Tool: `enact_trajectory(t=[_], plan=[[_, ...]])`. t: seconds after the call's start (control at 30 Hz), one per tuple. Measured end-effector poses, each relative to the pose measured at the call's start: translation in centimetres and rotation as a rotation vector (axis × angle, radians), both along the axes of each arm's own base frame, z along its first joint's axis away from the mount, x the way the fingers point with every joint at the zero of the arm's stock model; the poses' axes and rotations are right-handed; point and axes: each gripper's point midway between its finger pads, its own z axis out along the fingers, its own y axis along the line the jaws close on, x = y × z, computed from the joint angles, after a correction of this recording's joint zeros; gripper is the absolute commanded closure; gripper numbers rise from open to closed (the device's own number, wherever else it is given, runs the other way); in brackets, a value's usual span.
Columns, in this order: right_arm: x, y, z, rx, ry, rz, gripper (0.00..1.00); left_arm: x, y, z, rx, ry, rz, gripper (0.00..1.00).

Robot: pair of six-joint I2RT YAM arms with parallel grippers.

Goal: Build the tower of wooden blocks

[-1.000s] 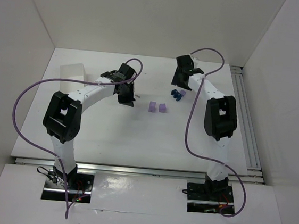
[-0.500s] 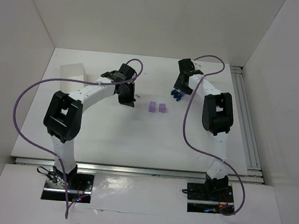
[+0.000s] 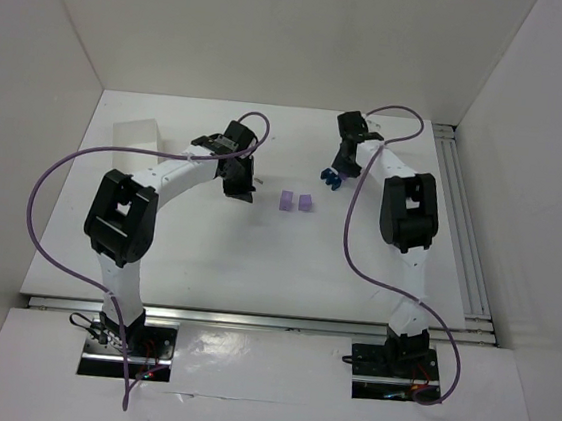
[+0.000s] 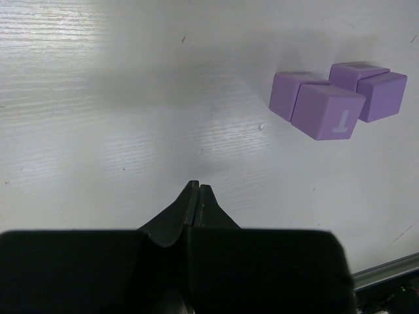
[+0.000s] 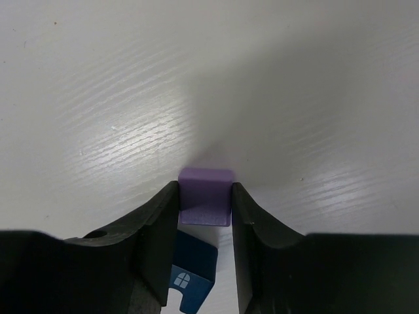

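Note:
Two light purple blocks (image 3: 284, 200) (image 3: 305, 204) lie side by side mid-table; they also show in the left wrist view (image 4: 327, 112) (image 4: 383, 95), the nearer one marked T. My left gripper (image 3: 242, 186) (image 4: 197, 186) is shut and empty, left of them. My right gripper (image 3: 339, 168) (image 5: 205, 188) is down at the table, its fingers pressed on both sides of a third light purple block (image 5: 205, 196). Dark blue blocks (image 3: 330, 181) lie right beside it; one with a white window mark (image 5: 194, 273) sits just in front of the held block, between the fingers.
A translucent white box (image 3: 136, 133) stands at the back left of the white table (image 3: 256, 258). White walls enclose the table on three sides. A metal rail (image 3: 461, 219) runs along the right edge.
My right gripper has dropped down onto the blocks at the back right and now covers the light purple one there. The left arm has barely moved.

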Motion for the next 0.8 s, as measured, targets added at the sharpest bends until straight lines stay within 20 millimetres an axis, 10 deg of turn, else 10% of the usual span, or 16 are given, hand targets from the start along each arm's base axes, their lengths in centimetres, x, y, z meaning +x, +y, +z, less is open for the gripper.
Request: enact_trajectory(t=[0.23, 0.53, 0.8], plan=[[0.1, -0.6, 0.8, -0.008, -0.008, 0.007, 0.68, 0.1, 0.0, 0.0, -0.002, -0.005, 0.0, 0.98], [-3.8, 0.0, 10.4, 0.061, -0.151, 0.09, 0.68, 0.4, 0.0, 0.1, -0.006, -0.015, 0.005, 0.98], [-8.3, 7.2, 10.7, 0.129, -0.138, 0.311, 0.68, 0.4, 0.0, 0.1, -0.008, -0.014, 0.007, 0.98]])
